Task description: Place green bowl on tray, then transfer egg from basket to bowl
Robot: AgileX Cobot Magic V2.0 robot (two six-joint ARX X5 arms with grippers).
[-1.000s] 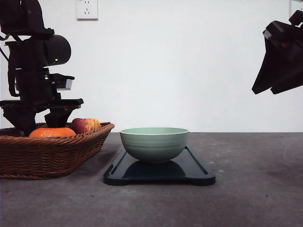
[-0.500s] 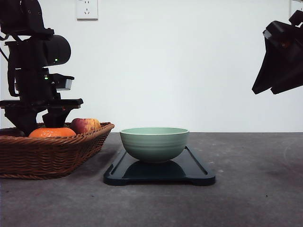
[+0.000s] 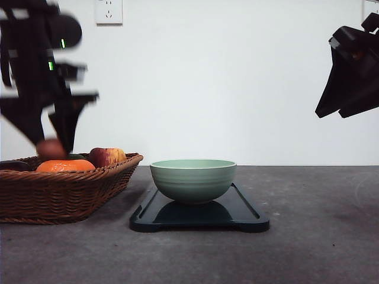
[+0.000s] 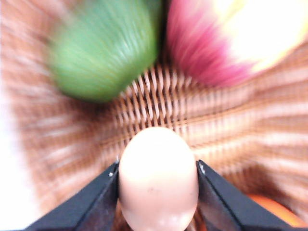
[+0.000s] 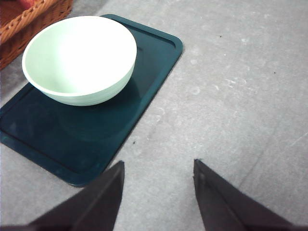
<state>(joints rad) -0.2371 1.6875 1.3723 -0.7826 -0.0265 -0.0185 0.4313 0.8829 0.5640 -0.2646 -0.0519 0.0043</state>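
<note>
Left hand (image 4: 158, 192) is clamped on the egg (image 4: 158, 180), one finger on each side, gripping at about the widest part; in the front view the egg (image 3: 51, 148) hangs just above the basket (image 3: 65, 192), over the orange (image 3: 64, 166) and beside the apple (image 3: 106, 157). A green fruit (image 4: 106, 48) also sits on the basket floor. Green bowl (image 3: 193, 180) already stands on the tray (image 3: 199, 214), toward its basket-side end, so the first step looks done; the egg transfer is underway. Right hand (image 5: 159, 192) is partly open with nothing in it, held high over bare counter (image 5: 240, 86) next to the tray. Risks: the egg is smooth and rounded, so a fast swing could make it slip or rotate out of the fingers; too much squeeze could crack it. A low path might clip the basket rim or the bowl rim. Letting go too high over the bowl could crack the egg or bounce it out. The arm looks motion-blurred, so speed is the main worry.
</note>
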